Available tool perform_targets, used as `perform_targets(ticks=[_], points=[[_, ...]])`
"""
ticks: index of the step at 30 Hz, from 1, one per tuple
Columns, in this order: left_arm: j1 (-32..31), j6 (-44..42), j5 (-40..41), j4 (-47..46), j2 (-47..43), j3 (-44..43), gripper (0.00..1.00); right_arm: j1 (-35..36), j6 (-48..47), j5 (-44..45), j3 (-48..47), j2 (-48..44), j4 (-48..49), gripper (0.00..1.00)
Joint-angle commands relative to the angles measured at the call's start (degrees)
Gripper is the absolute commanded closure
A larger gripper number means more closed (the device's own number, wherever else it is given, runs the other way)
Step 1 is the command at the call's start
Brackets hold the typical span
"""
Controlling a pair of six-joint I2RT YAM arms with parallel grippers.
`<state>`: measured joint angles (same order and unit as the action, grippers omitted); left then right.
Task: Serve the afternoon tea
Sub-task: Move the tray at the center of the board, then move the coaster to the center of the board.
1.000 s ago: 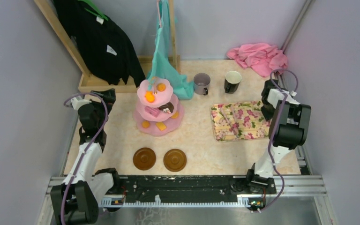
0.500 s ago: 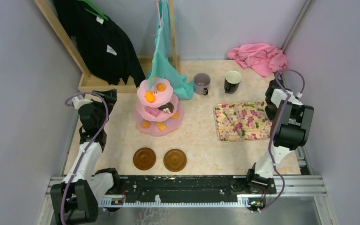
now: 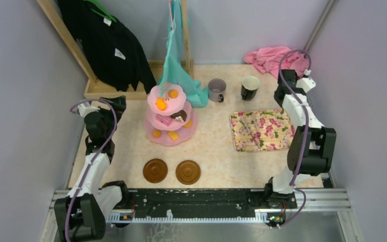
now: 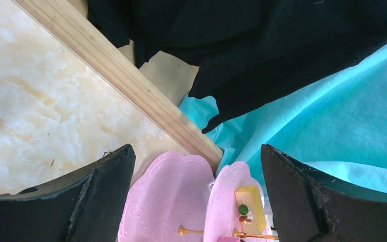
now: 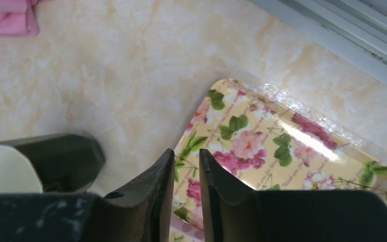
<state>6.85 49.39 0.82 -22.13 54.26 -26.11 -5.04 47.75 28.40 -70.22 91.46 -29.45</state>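
Step in hand: I judge it the approach to a mug. The right arm is stretched to the far side of the table [image 3: 216, 151], and no mug stands on a disc yet.
Right gripper [image 5: 186, 154]: the two fingers are only a little apart and nothing is between them. In the wrist view it hangs above the far corner of the floral tray [image 3: 274, 132].
Left gripper [image 4: 196, 151]: spread wide and empty. It points almost level from about 9 o'clock, with the stand only at the bottom edge of its view.
Black white-lined mug [image 3: 250, 87]: upright at about 1 o'clock on the table, just beside the right gripper, not touched.
Grey mug [image 3: 216, 89]: upright at 12 o'clock, near the teal fabric [image 3: 181, 60], apart from the black one.
Stand [image 3: 165, 141]: at about 10 o'clock, with the small cakes [image 3: 160, 104] on its three tiers.
Brown discs [image 3: 155, 170]: two, side by side at about 7 o'clock, both bare – probably the places for the mugs.
Pink cloth [image 3: 274, 60]: in the far corner at 2 o'clock, not part of the serving.
Next move, as I judge: the right gripper must open more, swing toward 9 o'clock from where it is now, and come down so that one finger goes inside the rim of the black mug and one outside – then close.
Caution: the tray edge lies under the path, so the mug needs lifting well off the table before it travels to a disc.
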Motion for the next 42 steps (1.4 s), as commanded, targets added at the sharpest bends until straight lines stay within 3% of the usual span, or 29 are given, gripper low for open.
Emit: perform_targets(ticks=[1, 7, 16, 28, 36, 38, 42], points=[[-0.1, -1.3, -0.4, -2.2, -0.9, -0.8, 0.01, 2.3, -8.1, -5.2, 0.8, -2.0, 6.4, 0.72], [-0.1, -1.4, -0.8, -2.5, -1.3, -1.0, 0.01, 6.9, -12.6, -8.2, 1.3, -3.9, 9.6, 0.57], [-0.1, -1.4, -1.0, -2.3, -2.4, -1.3, 0.01, 12.2, -5.4, -4.6, -8.1, 1.9, -2.5, 0.57], [-0.4, -3.2, -0.9, -0.7, -3.6, -2.6, 0.01, 19.2, -6.4, -3.0, -12.3, 1.2, -6.2, 0.58], [-11.5, -12.0, 7.2, 19.8, -6.7, -11.7, 0.04, 34.6, -9.6, 2.1, -4.8, -4.6, -3.9, 0.65], [-11.6, -11.7, 5.0, 24.8, -8.8, -10.9, 0.07, 38.8, -10.2, 2.9, -1.9, -6.8, -2.8, 0.69], [-11.7, -12.0, 0.3, 33.5, -14.6, -9.6, 0.38, 46.8, -10.6, 4.1, 2.8, -10.8, -1.5, 0.77]])
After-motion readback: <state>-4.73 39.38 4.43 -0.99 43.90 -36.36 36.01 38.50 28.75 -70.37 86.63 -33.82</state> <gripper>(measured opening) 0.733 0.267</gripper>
